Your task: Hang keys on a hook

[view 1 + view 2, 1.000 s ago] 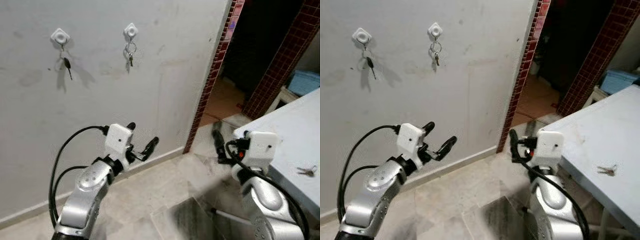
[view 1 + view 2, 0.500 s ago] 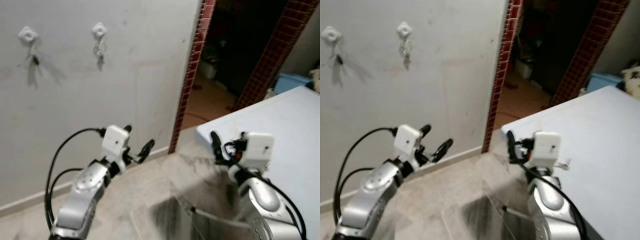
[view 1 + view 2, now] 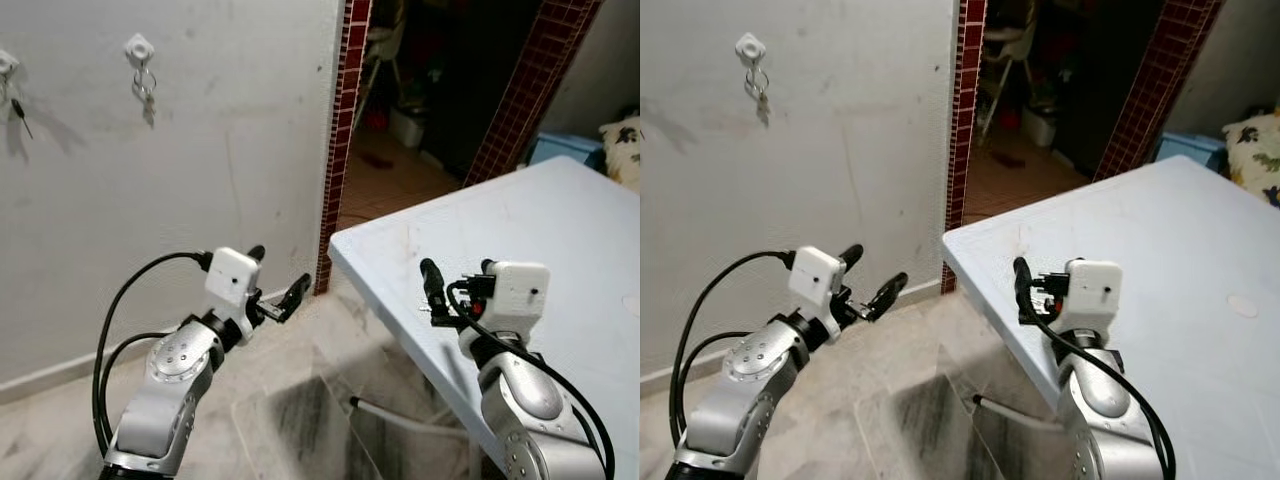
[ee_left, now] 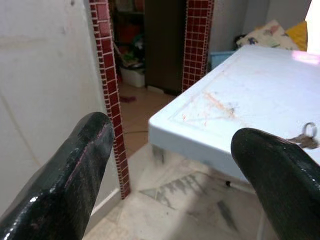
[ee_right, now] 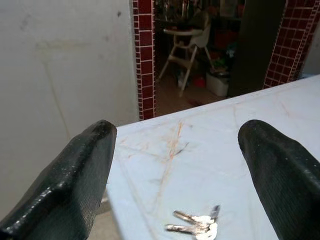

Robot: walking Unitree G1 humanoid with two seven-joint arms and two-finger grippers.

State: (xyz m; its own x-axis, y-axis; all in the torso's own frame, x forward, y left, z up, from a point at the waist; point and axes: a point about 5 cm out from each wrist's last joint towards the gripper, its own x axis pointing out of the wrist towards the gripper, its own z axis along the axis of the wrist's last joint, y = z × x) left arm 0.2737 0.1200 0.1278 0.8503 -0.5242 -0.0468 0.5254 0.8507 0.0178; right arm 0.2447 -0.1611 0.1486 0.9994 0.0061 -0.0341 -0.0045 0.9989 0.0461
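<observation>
A small bunch of silver keys (image 5: 197, 225) lies on the pale blue-white table (image 3: 560, 240), close to its near edge; the left wrist view catches the keys (image 4: 305, 138) too. My right gripper (image 3: 458, 275) hovers open over the table's near edge, the keys lying just ahead between its fingers (image 5: 75, 185). My left gripper (image 3: 278, 275) is open and empty, held over the floor left of the table corner. On the grey wall far to the left, a white hook (image 3: 139, 47) carries a key ring (image 3: 147, 90). A second hook (image 3: 5, 62), at the picture's edge, also holds a key.
Red tiled pillars (image 3: 340, 130) frame a dark doorway right of the wall, with a white high chair (image 5: 187, 50) inside. A patterned cushion (image 3: 625, 135) and a blue crate (image 3: 560, 148) lie beyond the table. Marble floor (image 3: 290, 400) spreads below both arms.
The camera has swung right: the hooks slid to the picture's left and the table now lies under my right gripper. Both arms keep the same open pose.
</observation>
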